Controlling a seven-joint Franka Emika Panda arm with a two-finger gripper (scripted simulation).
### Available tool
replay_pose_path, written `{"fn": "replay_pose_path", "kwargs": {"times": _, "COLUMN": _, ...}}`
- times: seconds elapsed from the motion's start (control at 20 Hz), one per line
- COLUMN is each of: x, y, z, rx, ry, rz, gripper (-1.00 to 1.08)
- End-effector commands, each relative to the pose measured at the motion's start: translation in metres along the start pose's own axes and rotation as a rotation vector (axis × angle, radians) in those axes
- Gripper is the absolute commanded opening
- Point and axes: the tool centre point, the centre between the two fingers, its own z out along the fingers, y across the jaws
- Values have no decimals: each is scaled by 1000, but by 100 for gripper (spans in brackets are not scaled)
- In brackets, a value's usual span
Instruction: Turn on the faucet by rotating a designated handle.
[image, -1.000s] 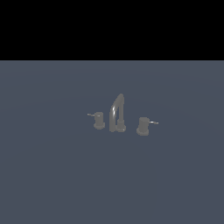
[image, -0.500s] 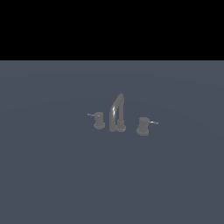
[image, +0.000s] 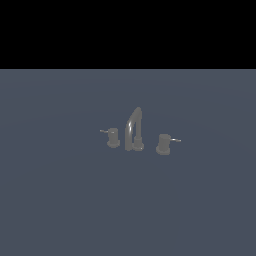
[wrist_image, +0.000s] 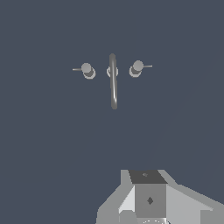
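Observation:
The faucet (image: 134, 131) is a small dull-grey set on a flat grey-blue floor, its tall arched spout between two short knobs. The handle (image: 163, 143) is the knob on the exterior view's right, and its thin pale-tipped lever points right. From above, the wrist view shows the faucet (wrist_image: 113, 81) and the handle (wrist_image: 137, 68), both far from my gripper (wrist_image: 148, 200). Only the gripper's grey-and-white body shows at that picture's edge. Its fingers cannot be made out. The arm does not appear in the exterior view.
The twin knob (image: 113, 137) stands on the exterior view's left of the spout, with its lever pointing left. A flat grey-blue surface (image: 60, 200) lies all around the faucet. Beyond its far edge the picture is black.

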Motion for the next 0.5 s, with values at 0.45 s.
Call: {"fn": "replay_pose_path", "kwargs": {"times": 0.45, "x": 58, "y": -15, "z": 74, "rx": 1, "ry": 0, "rz": 312, "gripper": -100}}
